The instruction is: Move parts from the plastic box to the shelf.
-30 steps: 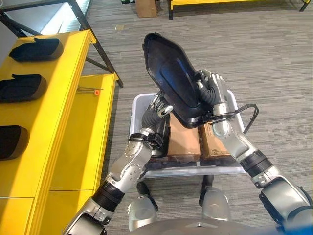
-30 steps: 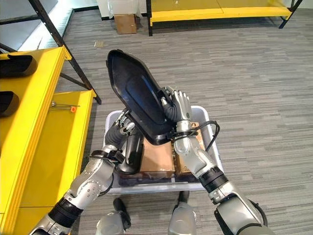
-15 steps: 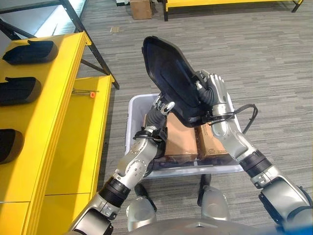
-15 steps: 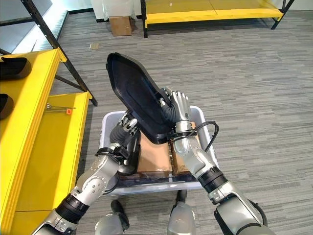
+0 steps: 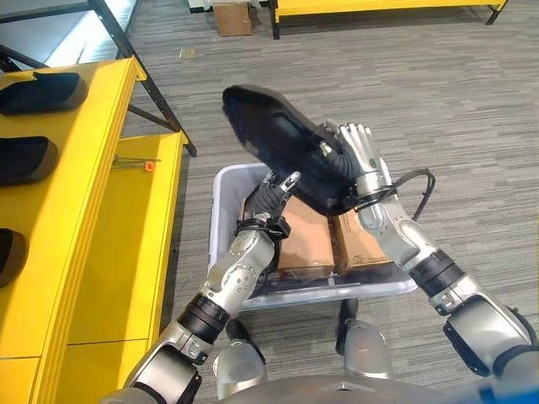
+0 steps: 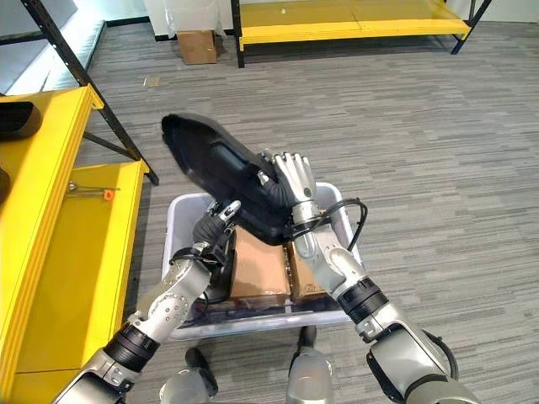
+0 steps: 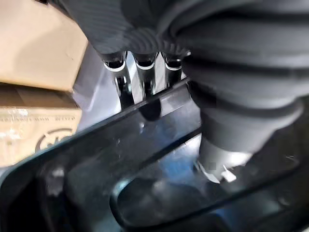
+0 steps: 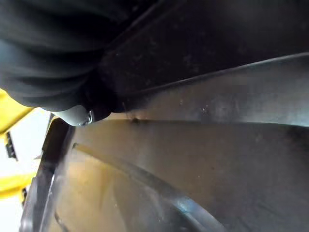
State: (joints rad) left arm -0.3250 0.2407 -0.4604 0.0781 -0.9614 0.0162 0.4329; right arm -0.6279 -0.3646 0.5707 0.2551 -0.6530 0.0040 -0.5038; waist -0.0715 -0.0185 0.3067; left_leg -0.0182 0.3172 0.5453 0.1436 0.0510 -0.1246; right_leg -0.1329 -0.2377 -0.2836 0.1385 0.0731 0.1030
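Your robot holds a large black moulded plastic panel point(image 5: 282, 147) above the pale grey plastic box point(image 5: 221, 192), tilted with its pointed end toward the yellow metal shelf point(image 5: 101, 210) on its left. The right hand point(image 5: 358, 156) lies flat against the panel's lower back, fingers straight and spread. The left hand point(image 5: 274, 192) reaches up under the panel's lower edge; its wrist view shows fingers point(image 7: 126, 82) going behind the black rim with the thumb on the near side, but you cannot tell whether they grip.

In the box, under the panel, sit two brown cardboard cartons point(image 5: 307, 244), side by side, with another dark part point(image 6: 217, 278) at the box's left wall beside the left forearm. Black oblong parts point(image 5: 29, 156) already lie along the shelf's upper level; a thin rod with an orange tip point(image 5: 139, 163) rests on its lower level. A brown cardboard box point(image 5: 233, 17) stands on the grey carpet point(image 5: 438, 93) far ahead, near a second yellow rack point(image 6: 345, 18).

Compared with a second ago, the panel has tipped from steeply upright to much flatter, and your left hand has stayed close to its edge.
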